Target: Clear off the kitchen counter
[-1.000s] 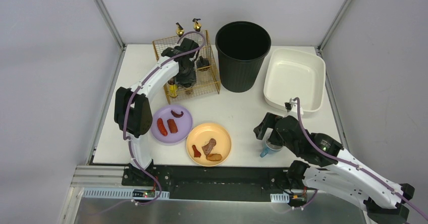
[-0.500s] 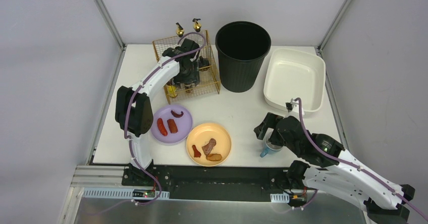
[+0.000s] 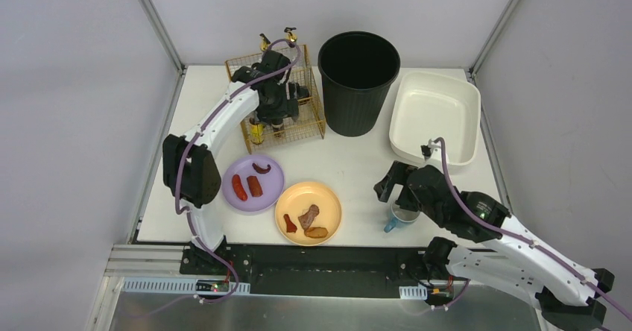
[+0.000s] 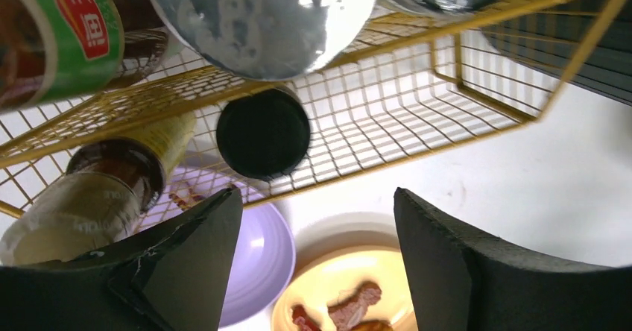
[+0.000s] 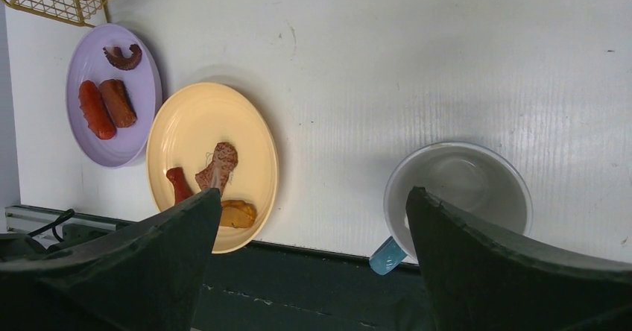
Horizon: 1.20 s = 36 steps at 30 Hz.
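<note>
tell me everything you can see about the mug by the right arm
The mug looks ceramic, whitish inside with a light blue handle pointing toward the front edge. It stands upright and empty on the white kitchen counter, near that edge, right of the yellow plate. The open right pincer hangs over it; only the counter visibly touches it.

Plain grey walls [image 3: 67, 85], aluminium corner posts [image 3: 154, 19], soft even light
</note>
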### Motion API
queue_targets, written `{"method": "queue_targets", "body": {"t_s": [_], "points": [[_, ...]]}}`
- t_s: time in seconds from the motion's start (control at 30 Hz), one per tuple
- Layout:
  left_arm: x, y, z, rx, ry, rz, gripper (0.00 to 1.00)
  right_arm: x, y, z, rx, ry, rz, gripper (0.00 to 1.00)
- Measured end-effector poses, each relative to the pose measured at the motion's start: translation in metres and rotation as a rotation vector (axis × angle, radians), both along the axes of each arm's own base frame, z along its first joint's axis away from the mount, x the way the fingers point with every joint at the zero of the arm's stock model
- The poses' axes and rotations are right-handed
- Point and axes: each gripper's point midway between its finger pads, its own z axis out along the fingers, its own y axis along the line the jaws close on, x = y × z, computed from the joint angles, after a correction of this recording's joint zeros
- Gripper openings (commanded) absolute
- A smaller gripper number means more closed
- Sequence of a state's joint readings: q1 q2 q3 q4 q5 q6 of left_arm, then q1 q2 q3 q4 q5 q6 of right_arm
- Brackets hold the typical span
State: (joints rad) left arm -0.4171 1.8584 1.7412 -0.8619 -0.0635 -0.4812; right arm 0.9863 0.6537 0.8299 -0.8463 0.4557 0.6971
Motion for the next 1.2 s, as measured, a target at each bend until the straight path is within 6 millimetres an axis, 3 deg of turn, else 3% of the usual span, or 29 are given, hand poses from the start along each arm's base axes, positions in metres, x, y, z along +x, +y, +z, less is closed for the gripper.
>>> {"method": "queue_targets", "body": {"t_s": [0.47, 0.63, 0.77, 0.93, 1.2], "points": [[-0.029, -0.029, 0.088, -0.252, -0.117, -0.121, 0.80, 0.013, 0.008, 0.047, -0.020, -0.038, -0.005, 0.99], [-0.052, -0.029, 0.127, -0.320, -0.193, -0.165, 0.85, 0.022, 0.010, 0.059, -0.045, -0.067, -0.015, 0.99], [-0.084, -0.021, 0.153, -0.346, -0.265, -0.198, 0.93, 0.029, 0.016, 0.064, -0.079, -0.077, -0.007, 0.99], [-0.123, -0.004, 0.165, -0.365, -0.335, -0.220, 1.00, 0.042, 0.033, 0.077, -0.101, -0.093, 0.015, 0.99], [-0.169, 0.019, 0.144, -0.375, -0.387, -0.222, 1.00, 0.057, 0.052, 0.100, -0.103, -0.149, 0.049, 0.99]]}}
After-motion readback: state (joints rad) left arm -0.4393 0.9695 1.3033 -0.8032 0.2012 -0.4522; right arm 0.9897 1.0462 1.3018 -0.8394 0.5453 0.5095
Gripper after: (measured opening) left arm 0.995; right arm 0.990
